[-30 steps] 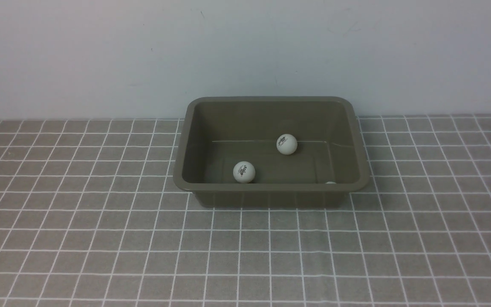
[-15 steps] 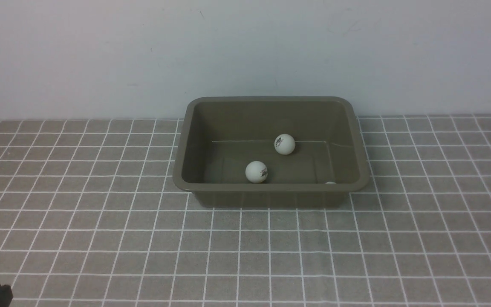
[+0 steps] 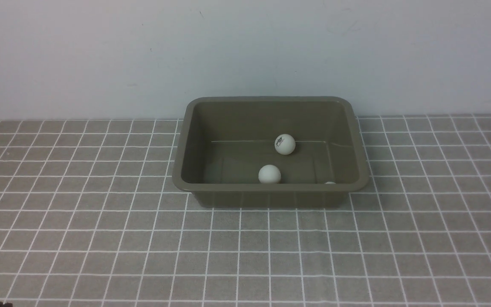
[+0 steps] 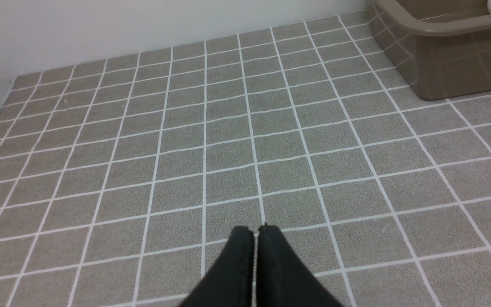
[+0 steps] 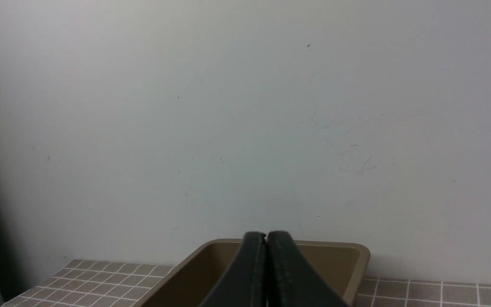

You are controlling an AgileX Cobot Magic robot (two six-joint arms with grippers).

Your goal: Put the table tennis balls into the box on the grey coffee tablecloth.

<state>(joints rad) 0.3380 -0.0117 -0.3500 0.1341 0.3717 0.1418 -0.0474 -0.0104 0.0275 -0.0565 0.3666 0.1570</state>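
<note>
Hovering low over the grey coffee tablecloth point(image 4: 143, 128), left fingers point(image 4: 241, 256) pressed together, empty.

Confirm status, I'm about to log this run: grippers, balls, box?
Left gripper shut, empty. Right gripper shut, empty. Three balls in box, one nearly hidden by rim. Nothing in the way.

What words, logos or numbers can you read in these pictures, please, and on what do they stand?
Nothing can be read.
Far ball in the box: a small dark printed mark, too small and blurred to read.
Near ball: no print showing.
Third ball: mostly hidden behind the rim.
</note>
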